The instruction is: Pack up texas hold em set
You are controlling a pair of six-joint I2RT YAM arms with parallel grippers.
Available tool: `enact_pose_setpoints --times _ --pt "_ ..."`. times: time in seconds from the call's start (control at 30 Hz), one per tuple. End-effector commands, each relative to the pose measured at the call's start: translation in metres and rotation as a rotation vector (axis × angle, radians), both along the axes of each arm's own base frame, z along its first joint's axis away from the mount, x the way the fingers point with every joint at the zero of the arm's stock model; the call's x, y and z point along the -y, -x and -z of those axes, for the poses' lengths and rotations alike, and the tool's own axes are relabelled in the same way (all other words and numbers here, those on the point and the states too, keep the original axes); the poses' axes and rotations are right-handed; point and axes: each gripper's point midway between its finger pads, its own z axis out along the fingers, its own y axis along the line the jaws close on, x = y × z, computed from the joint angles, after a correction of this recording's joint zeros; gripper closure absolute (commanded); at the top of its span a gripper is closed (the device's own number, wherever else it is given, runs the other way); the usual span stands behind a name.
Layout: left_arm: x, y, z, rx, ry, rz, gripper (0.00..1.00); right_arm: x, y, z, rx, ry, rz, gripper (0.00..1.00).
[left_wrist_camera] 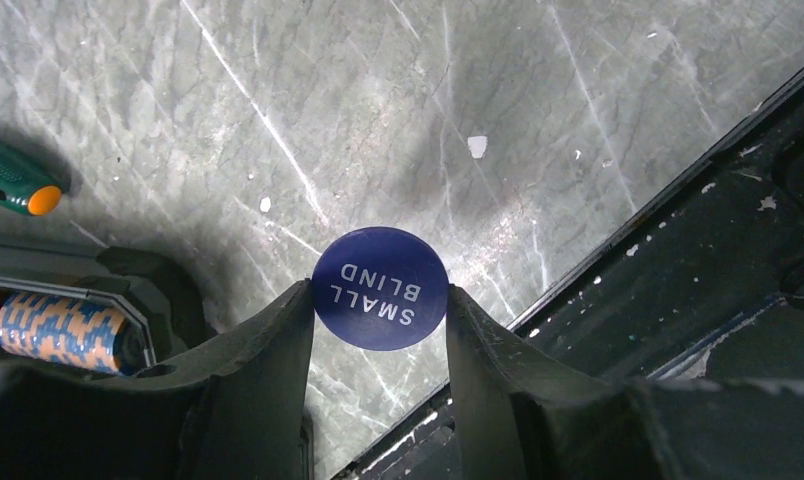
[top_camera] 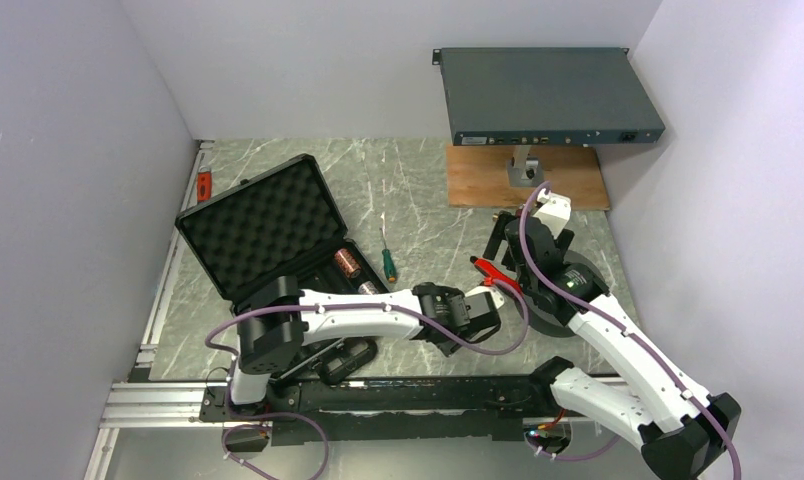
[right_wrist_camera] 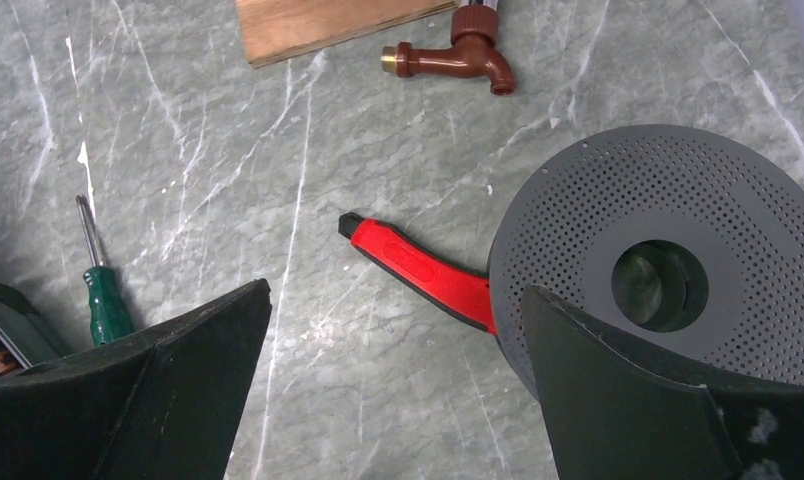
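Your left gripper (left_wrist_camera: 379, 300) is pinching the round blue button (left_wrist_camera: 380, 285), the one marked SMALL BLIND, with a finger on each edge. It sits over the grey marble tabletop (left_wrist_camera: 458, 90), just beside the black front rail (left_wrist_camera: 678, 300). I can't tell whether it's lifted clear.

I'd call this the button step: it's in hand but not yet packed. The next move calls for a swing left to the open black foam-lined briefcase (top_camera: 268, 222), then a release into its base tray, clear of the chips.

Your right gripper (right_wrist_camera: 396, 290) hangs spread wide, holding nothing, above a red-handled tool (right_wrist_camera: 423, 275) and the perforated grey disc (right_wrist_camera: 668, 200).

The count: one button, one briefcase, two short chip stacks (top_camera: 348, 263) lying in the tray, one green-handled screwdriver (top_camera: 388, 262). I can't make out any dice.
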Motion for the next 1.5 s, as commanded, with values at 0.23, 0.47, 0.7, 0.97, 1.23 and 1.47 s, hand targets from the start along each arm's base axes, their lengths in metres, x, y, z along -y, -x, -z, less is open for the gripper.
enact_pose_setpoints --times 0.23,0.47,0.7,0.97,1.23,1.47 --pt "-0.017 -0.008 -0.060 0.034 0.092 -0.080 0.61 -0.001 -0.006 -0.012 0.036 -0.007 -0.001 0.00" --pt "-0.049 -0.029 -0.068 0.056 0.082 -0.172 0.62 -0.002 -0.007 -0.011 0.032 -0.005 -0.006 0.00" --pt "-0.090 -0.058 -0.070 0.064 0.091 -0.300 0.62 -0.003 -0.007 -0.008 0.025 -0.010 -0.009 0.00" --pt "-0.140 -0.086 -0.071 0.083 0.085 -0.440 0.61 -0.006 -0.007 -0.003 0.014 -0.014 -0.017 0.00" --pt "-0.180 -0.103 -0.070 0.095 0.085 -0.540 0.61 -0.009 -0.007 0.001 -0.001 -0.025 -0.029 0.00" --pt "-0.211 -0.113 -0.064 0.096 0.086 -0.617 0.61 -0.012 -0.006 0.012 -0.031 -0.021 -0.041 0.00"
